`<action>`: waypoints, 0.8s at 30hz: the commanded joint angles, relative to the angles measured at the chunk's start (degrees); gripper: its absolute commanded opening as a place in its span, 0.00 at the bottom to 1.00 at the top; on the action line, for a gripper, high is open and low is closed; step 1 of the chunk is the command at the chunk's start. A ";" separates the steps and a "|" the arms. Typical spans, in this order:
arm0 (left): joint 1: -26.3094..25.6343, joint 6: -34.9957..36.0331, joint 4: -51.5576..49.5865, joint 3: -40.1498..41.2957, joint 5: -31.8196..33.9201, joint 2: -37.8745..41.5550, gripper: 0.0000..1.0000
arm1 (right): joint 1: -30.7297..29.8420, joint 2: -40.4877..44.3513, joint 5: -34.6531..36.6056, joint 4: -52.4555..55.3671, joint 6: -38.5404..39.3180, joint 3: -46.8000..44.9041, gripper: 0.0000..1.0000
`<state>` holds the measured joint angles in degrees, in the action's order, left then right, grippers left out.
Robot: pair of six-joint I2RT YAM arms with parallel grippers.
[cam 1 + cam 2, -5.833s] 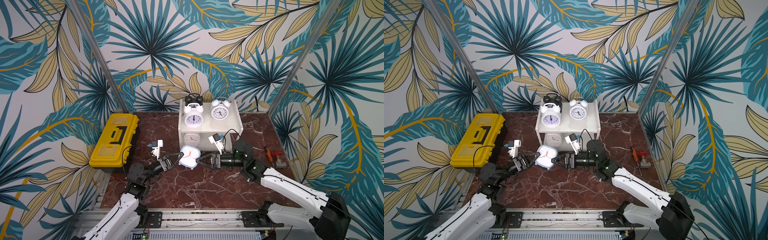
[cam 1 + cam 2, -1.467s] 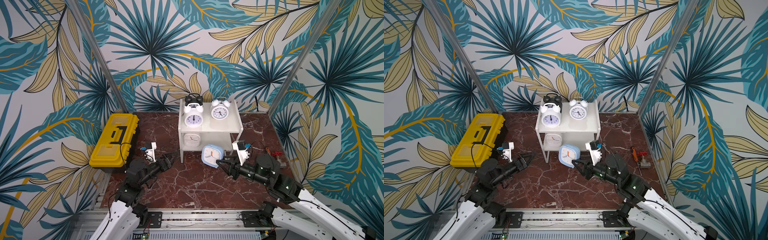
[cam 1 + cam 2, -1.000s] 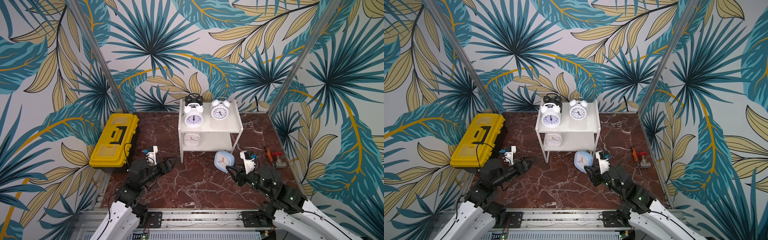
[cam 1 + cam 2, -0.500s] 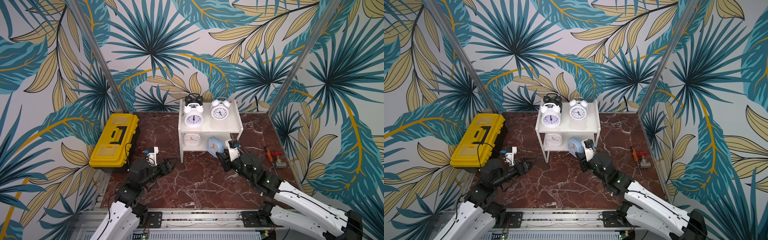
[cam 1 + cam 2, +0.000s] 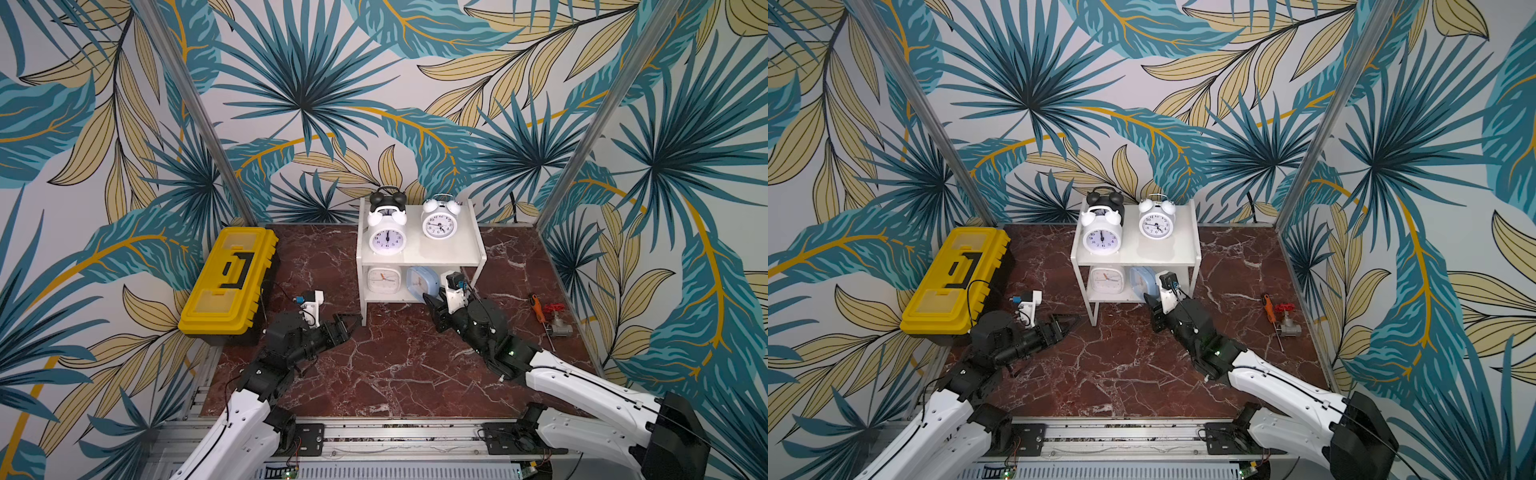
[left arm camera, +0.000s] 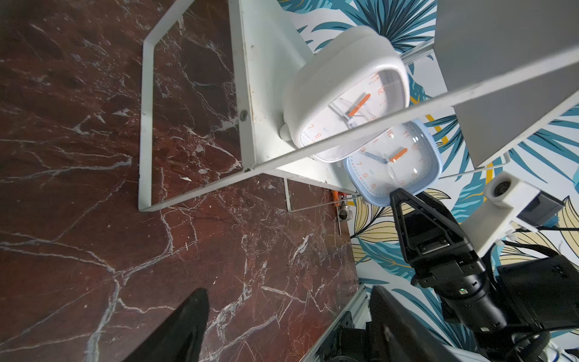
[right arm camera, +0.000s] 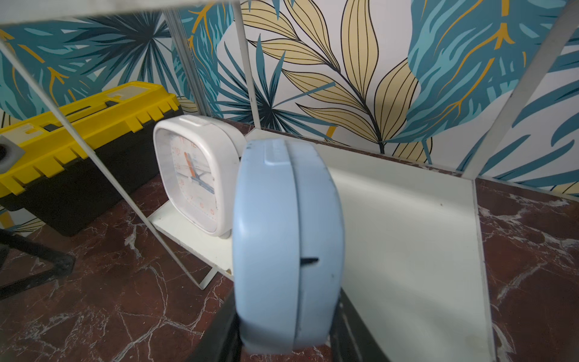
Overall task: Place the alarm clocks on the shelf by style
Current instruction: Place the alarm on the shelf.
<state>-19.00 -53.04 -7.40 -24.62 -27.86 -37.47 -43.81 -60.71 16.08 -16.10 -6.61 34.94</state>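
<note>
Pinching a light blue rounded-square plastic alarm clock [image 7: 282, 238] low across its front and back faces, the right gripper [image 5: 434, 302] holds it upright at the front edge of the lower board of the small white two-tier shelf [image 5: 419, 262]. The clock is just beside the white rounded-square clock [image 5: 384, 279]; whether it rests on the board I cannot tell. Its shell looks light, rigid and smooth, so it may slip or tip, and a hold across the faces suits it. The left gripper [image 5: 349, 322] hovers spread and empty near the shelf's front-left leg. A second ago the blue clock hung off the shelf's front-right corner; now it is under the top board.
</note>
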 commanded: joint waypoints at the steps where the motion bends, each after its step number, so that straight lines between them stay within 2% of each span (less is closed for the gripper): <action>1: 0.30 1.10 3.10 -1.22 -1.25 0.03 0.83 | 0.66 -0.06 0.56 -6.75 -0.93 -2.18 0.20; 7: 0.29 2.11 2.18 -1.39 -1.36 -0.36 0.83 | 1.41 -3.10 -0.28 -9.41 -1.29 -2.94 0.21; 11: 0.35 1.57 3.10 -1.15 -1.26 -0.66 0.83 | 2.56 -4.59 -0.95 -10.88 -1.91 -3.41 0.26; 13: 0.33 1.11 3.81 -0.74 -1.24 -0.80 0.83 | 2.75 -5.31 -1.28 -11.31 -2.06 -3.43 0.33; 17: 0.31 0.84 4.60 -0.30 -1.01 -1.26 0.82 | 3.16 -6.09 -1.47 -12.58 -2.35 -3.89 0.42; 24: 0.31 0.65 6.07 -0.42 -1.14 -2.25 0.82 | 3.87 -6.12 -1.76 -13.03 -3.13 -4.26 0.49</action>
<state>-19.00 -52.49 -3.53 -24.62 -28.56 -39.42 -40.25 -66.72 14.87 -27.44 -9.04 32.12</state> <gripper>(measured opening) 0.819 0.489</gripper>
